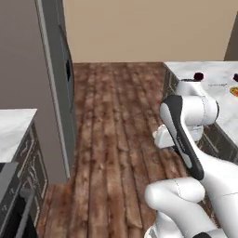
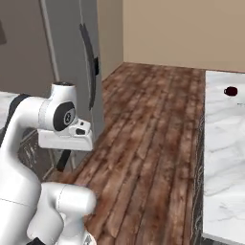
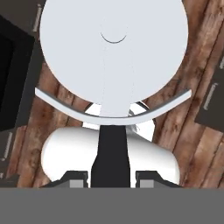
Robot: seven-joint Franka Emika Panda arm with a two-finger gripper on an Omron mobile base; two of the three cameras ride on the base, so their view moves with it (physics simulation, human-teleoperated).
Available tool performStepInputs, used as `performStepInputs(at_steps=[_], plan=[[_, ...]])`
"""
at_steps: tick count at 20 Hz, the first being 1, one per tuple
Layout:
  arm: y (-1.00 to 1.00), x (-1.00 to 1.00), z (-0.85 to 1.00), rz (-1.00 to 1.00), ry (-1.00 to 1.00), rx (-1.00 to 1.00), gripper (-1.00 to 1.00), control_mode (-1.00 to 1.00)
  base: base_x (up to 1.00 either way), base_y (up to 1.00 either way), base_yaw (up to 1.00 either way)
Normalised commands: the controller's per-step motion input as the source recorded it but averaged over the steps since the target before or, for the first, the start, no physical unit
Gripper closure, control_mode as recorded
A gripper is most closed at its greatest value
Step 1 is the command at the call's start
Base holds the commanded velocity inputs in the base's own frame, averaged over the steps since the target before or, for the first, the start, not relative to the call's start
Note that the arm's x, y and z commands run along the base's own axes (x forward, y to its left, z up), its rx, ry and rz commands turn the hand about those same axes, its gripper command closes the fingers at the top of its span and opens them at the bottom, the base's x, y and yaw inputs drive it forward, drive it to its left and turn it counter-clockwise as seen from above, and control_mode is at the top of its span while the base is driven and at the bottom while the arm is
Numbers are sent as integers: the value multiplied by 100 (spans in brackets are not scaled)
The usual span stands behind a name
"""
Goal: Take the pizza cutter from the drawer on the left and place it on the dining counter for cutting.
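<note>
The gripper point(image 3: 111, 177) clamps the thin dark handle of the pizza cutter point(image 3: 113, 52), its smooth pale round wheel hiding much of the plank floor point(image 3: 192, 127) beyond.

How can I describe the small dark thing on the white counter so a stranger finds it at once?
Find the long white marble dining counter right of the wooden floor. Toward its far end stands a small round cup. It is dark, almost black, unlike the orange item nearer the robot.
</note>
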Motion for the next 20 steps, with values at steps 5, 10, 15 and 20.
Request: performStepInputs(at_steps=[5, 10, 15, 20], plan=[[0, 0, 0, 0, 0, 0, 100, 100, 0, 4, -99], [0, 0, 0, 0, 0, 0, 100, 100, 21, 44, -85], [0, 0, 0, 0, 0, 0, 100, 100, 71, 99, -53], [0, 0, 0, 0, 0, 0, 100, 100, 73, 100, -50]])
